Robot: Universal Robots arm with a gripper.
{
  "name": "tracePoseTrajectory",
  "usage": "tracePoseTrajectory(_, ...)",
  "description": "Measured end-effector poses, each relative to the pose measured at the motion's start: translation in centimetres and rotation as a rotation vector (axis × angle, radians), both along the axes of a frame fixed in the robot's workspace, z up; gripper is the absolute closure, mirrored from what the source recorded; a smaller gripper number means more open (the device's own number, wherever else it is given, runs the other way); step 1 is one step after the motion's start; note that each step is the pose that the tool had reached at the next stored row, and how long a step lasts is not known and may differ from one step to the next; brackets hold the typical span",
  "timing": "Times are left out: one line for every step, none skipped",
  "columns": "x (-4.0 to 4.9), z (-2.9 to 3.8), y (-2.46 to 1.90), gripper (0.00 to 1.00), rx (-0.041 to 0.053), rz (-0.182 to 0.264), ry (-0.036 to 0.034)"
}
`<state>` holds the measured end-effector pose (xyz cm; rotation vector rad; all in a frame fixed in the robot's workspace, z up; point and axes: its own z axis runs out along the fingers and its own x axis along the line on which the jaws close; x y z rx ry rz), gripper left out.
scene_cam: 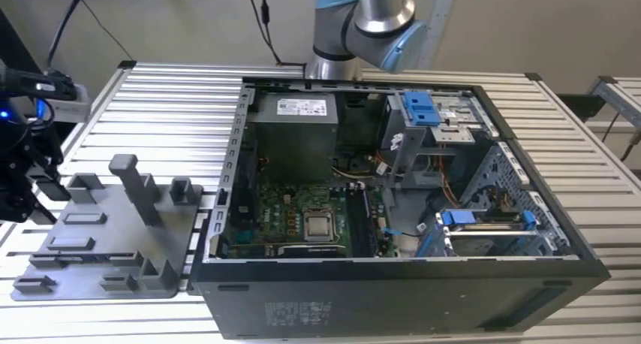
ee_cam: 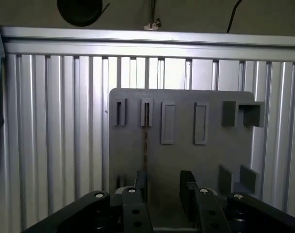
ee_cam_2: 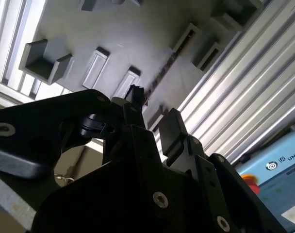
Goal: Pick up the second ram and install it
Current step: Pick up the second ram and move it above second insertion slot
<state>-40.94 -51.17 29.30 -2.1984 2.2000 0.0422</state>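
My spread end effector (ee_cam: 163, 187) hung over the tray (ee_cam: 186, 160), the memory stick (ee_cam: 145, 141) running lengthwise away beneath, lined up with one finger.

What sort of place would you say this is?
Likely a robotics lab bench set up for PC assembly. An open computer case sits on a slatted metal table, a gray tray of slots and posts lies beside it, and a robot arm rises beyond.
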Motion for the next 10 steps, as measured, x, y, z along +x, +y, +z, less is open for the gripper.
tracePoseTrajectory(0.0,-0.16,0.0,0.58,0.0,-0.002,-0.0001)
tracePoseTrajectory(0.0,-0.33,0.0,0.58,0.0,-0.002,0.0)
tracePoseTrajectory(0.0,-0.51,0.0,0.58,-0.0001,-0.003,0.0)
tracePoseTrajectory(-0.01,-0.69,0.0,0.58,0.0,-0.004,0.0)
tracePoseTrajectory(0.0,-0.88,0.0,0.58,0.0,-0.004,-0.0001)
tracePoseTrajectory(-0.01,-1.06,0.0,0.58,0.0001,-0.004,-0.0001)
tracePoseTrajectory(0.0,-1.23,0.0,0.58,0.0,-0.005,0.0)
tracePoseTrajectory(0.0,-1.42,0.0,0.58,0.0,-0.005,0.0)
tracePoseTrajectory(0.0,-1.6,0.0,0.58,0.0,-0.005,0.0)
tracePoseTrajectory(0.0,-1.78,0.0,0.58,0.0,-0.006,0.0)
